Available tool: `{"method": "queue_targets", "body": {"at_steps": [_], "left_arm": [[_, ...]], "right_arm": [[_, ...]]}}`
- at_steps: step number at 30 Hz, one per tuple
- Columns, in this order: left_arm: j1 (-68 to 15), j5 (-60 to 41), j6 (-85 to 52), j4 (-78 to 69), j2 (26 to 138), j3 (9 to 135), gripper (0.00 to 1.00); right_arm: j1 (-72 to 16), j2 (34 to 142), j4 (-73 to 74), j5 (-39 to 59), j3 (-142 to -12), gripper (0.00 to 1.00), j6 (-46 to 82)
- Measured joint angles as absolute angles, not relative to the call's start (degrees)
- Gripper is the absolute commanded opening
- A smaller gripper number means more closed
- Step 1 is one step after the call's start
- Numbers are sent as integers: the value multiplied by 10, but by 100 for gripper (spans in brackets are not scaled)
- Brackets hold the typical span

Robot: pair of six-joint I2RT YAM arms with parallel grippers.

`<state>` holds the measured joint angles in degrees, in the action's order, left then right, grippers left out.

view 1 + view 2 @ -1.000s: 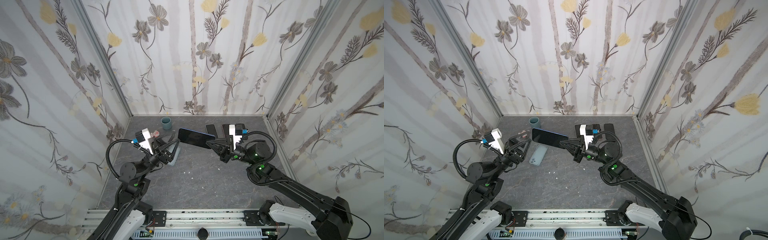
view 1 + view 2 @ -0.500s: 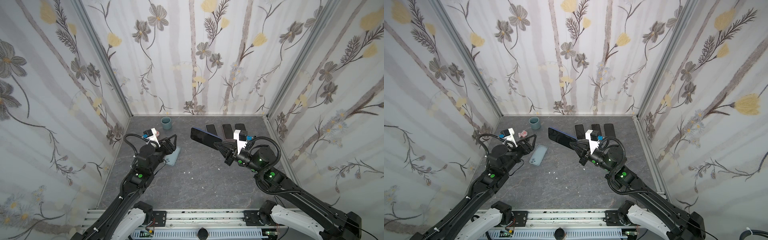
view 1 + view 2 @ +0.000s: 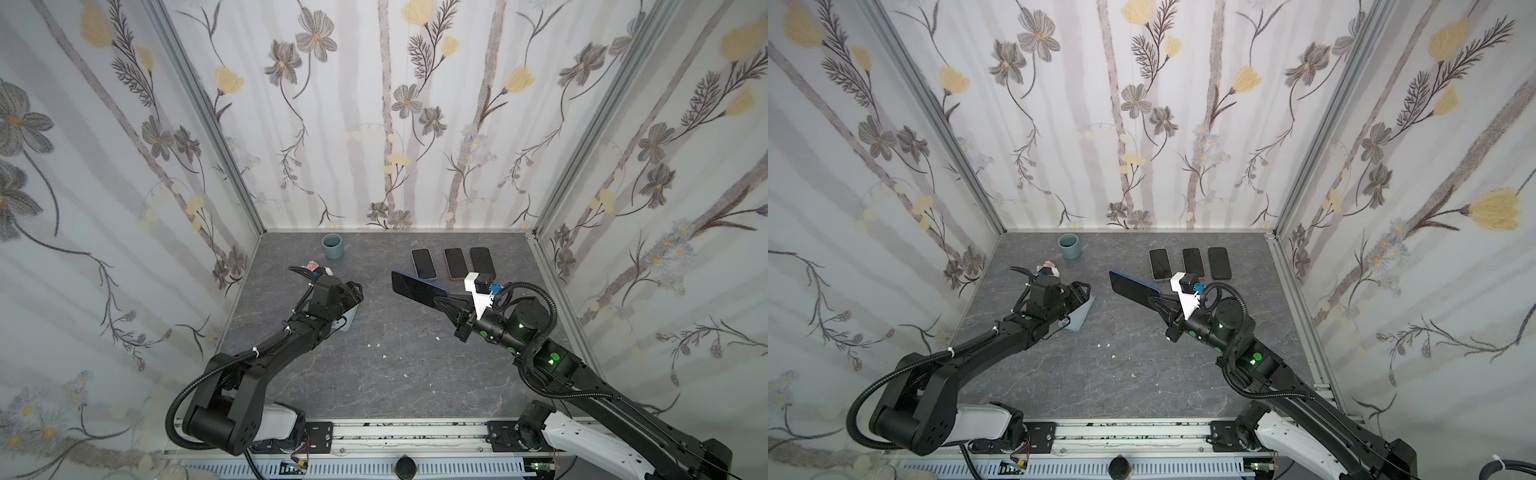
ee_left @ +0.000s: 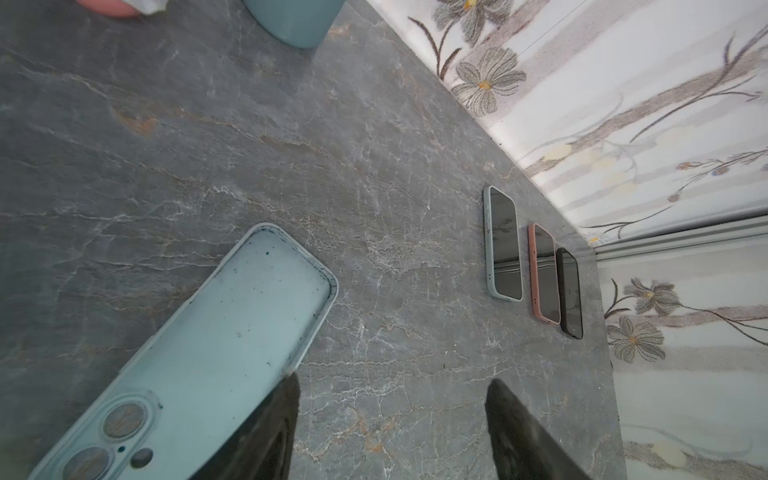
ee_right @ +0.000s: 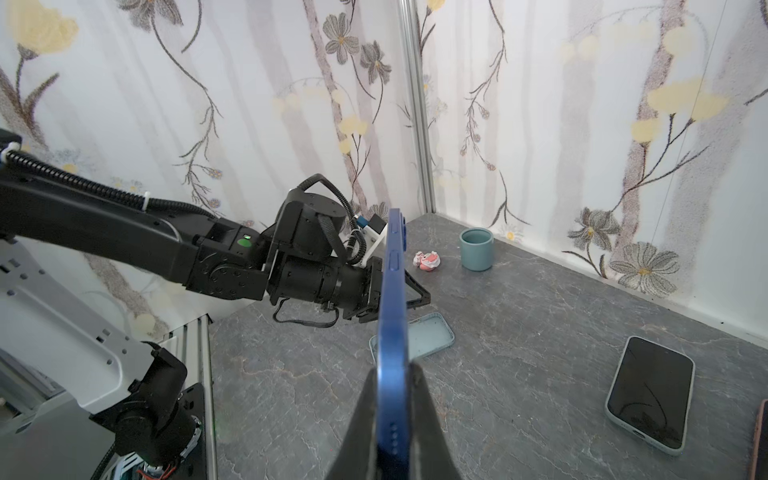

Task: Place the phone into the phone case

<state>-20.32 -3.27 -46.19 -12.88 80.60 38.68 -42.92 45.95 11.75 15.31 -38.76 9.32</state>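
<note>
1. The right fingers [image 5: 428, 424] are clamped on one end of the blue phone [image 5: 392, 291], holding it in the air above the counter [image 3: 395, 374]
2. The left fingers [image 4: 282, 419] stand apart and empty, one over the long edge of the pale blue case [image 4: 232, 332]
3. That case lies open side up on the counter, apart from the phone

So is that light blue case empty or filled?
Empty: the phone case shows its bare inside; the blue phone is clamped in the right gripper.
</note>
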Motion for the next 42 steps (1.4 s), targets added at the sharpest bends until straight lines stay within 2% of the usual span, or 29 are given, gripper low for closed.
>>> {"method": "queue_targets", "body": {"at_steps": [9,18,29,42], "left_arm": [[-193,-59,-476,-148,927,424,71],[-192,-67,-477,-160,1002,457,72],[-194,-107,-394,-160,1081,546,72],[-283,-140,-308,-170,1089,547,68]], "right_arm": [[-428,443,114,166,-365,0,91],[-428,435,114,166,-349,0,91],[-428,436,114,163,-350,0,94],[-428,448,114,158,-358,0,100]]}}
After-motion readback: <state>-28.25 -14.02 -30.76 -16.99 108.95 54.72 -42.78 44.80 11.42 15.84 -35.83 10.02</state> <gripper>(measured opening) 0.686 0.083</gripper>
